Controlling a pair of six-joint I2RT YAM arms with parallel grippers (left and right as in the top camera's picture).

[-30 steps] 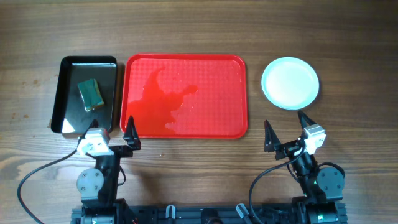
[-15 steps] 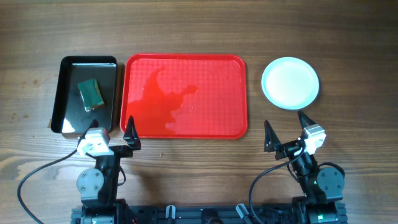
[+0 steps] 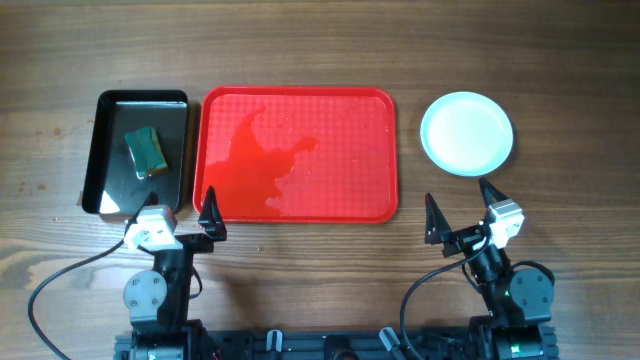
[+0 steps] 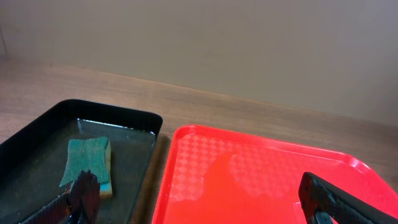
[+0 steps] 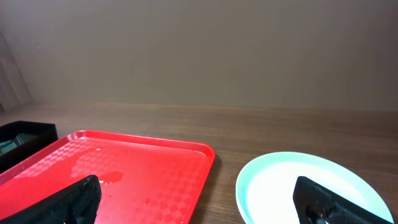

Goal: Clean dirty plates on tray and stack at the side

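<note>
The red tray (image 3: pixel 340 130) lies mid-table with a wet film across its left half and no plate on it. To its right on the wood sits a clean plate (image 3: pixel 467 133), white with a pale blue rim; I cannot tell whether others lie under it. My left gripper (image 3: pixel 180 205) hovers open at the tray's near left corner, one finger over the tray (image 4: pixel 261 174) and one over the black tray. My right gripper (image 3: pixel 459 195) is open in front of the plate (image 5: pixel 298 186). Both hold nothing.
A black tray (image 3: pixel 105 150) with shallow water and a green sponge (image 3: pixel 146 150) stands left of the red tray. The sponge (image 4: pixel 87 162) shows close to my left finger. Bare wooden table surrounds everything.
</note>
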